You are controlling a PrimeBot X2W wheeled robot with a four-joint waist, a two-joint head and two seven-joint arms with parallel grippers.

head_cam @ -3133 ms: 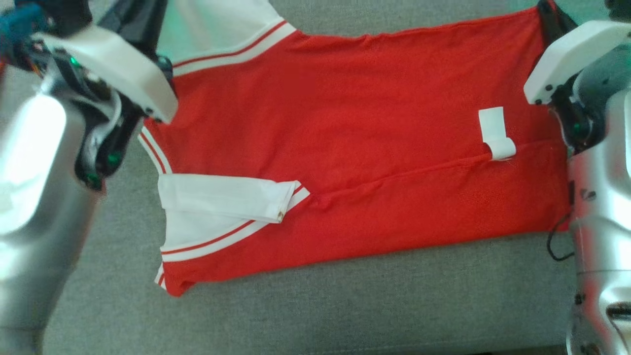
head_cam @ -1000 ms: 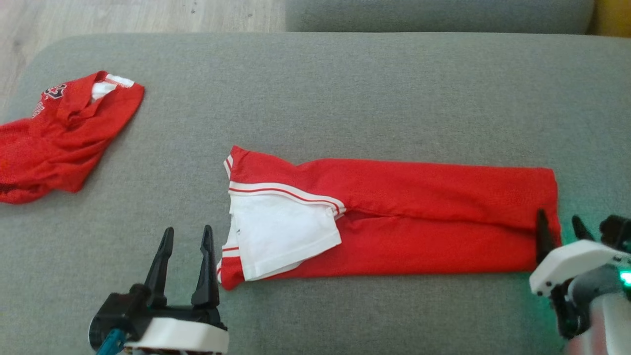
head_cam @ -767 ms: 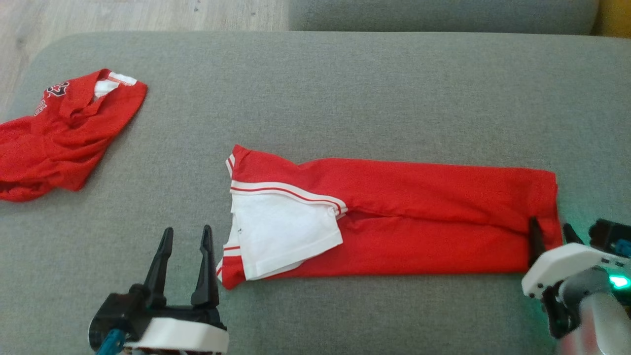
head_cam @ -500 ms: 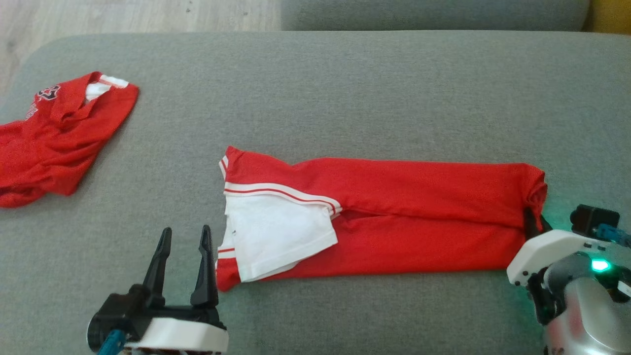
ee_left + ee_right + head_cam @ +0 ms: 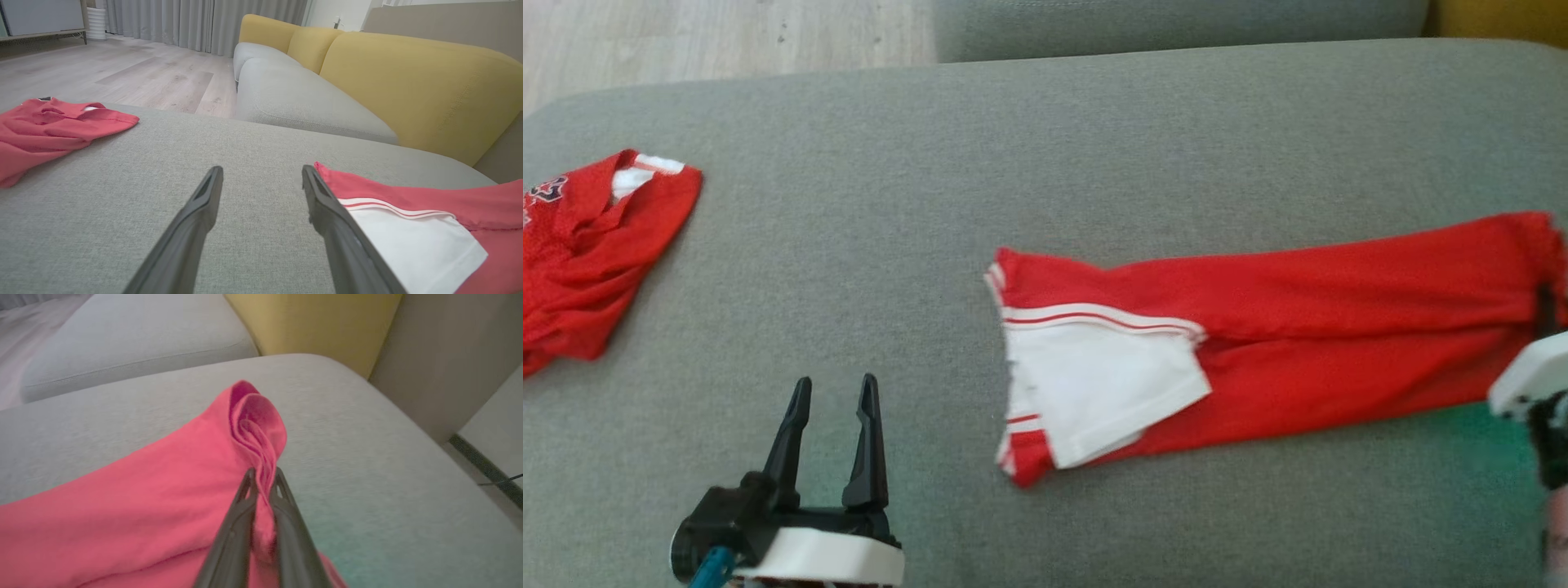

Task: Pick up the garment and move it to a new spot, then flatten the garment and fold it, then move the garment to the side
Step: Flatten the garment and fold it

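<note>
Your right claw [image 5: 264,473] is pinched nearly closed on the garment [image 5: 1298,327]. Its two dark fingers [image 5: 235,531] squeeze a bunched fold of red cloth at the hem end, and in the right wrist view you can see the fabric curl into a loose roll just above the fingertips. The garment lies as a long, narrow folded strip across the grey sofa cushion [image 5: 1045,147], running from about the middle out to the right edge of the head view, where the claw has it. Its other end, with the white sleeve [image 5: 1103,384] and red-and-white striped trim, rests flat on the cushion. Your left claw [image 5: 836,380] sits low at the near left with its fingers spread apart and nothing between them, near the sleeve end of the garment but clear of it. A second red garment [image 5: 588,237] lies crumpled at the far left of the cushion, well apart from the first. Beyond the cushion you can see pale wooden floor [image 5: 122,73] and a yellow sofa back [image 5: 408,90]
</note>
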